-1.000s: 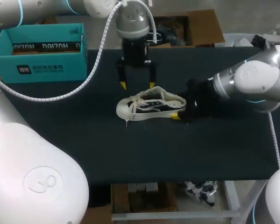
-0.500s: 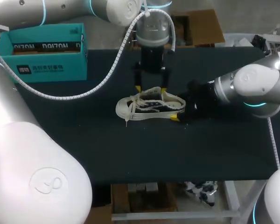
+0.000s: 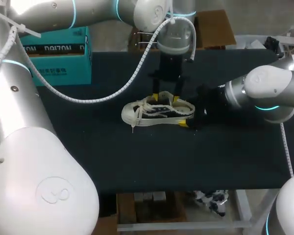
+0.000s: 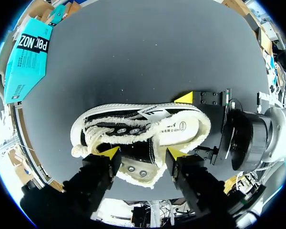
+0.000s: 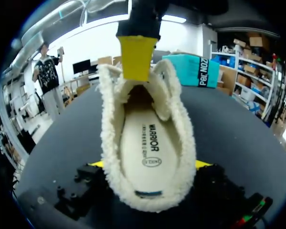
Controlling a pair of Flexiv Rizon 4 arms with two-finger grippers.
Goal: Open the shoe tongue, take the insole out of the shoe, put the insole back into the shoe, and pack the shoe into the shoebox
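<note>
The teal shoebox [image 3: 54,58] stands at the upper left of the black table [image 3: 88,156]. At the centre the shoe [image 3: 157,111] stands on its sole, toe to the left, with the insole [image 5: 143,152] inside it. The left gripper [image 3: 166,97] hangs pointing down over the shoe's opening, its arm entering from the upper left. Its fingers are partly closed and grip nothing, and one yellow fingertip [image 5: 137,57] sits at the front of the opening. At the right, the right gripper [image 3: 188,114] reaches in low and clamps the heel from both sides.
</note>
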